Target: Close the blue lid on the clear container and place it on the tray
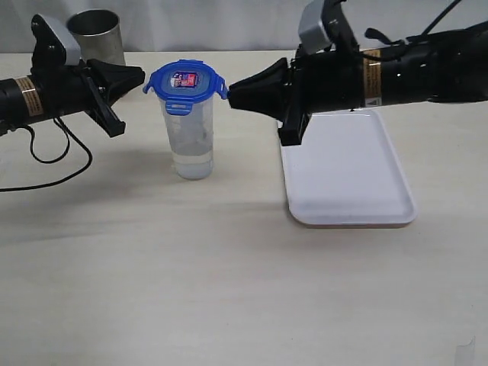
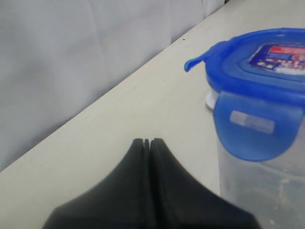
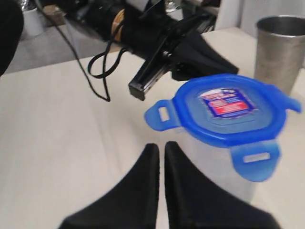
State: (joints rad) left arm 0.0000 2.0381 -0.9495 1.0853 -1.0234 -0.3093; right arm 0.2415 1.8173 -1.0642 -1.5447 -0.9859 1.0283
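Observation:
The clear container [image 1: 189,141] stands upright on the table left of the tray [image 1: 358,183]. The blue lid [image 1: 184,82] sits on its mouth, sticker up; its side flaps stick outward and the front flap [image 1: 178,107] hangs down. My left gripper [image 1: 142,75] is shut and empty, just left of the lid at lid height. From the right, my right gripper [image 1: 231,93] points at the lid's right flap, fingers together, holding nothing. The wrist views show the lid [image 2: 267,62] [image 3: 228,107] close beyond each gripper [image 2: 147,141] [image 3: 161,145], and the container wall [image 2: 257,191] [image 3: 214,162] below it.
A grey steel cup [image 1: 96,35] [image 3: 279,52] stands at the back left behind the left arm. The right arm hangs over the tray's far left corner. A black cable [image 1: 53,149] loops on the table under the left arm.

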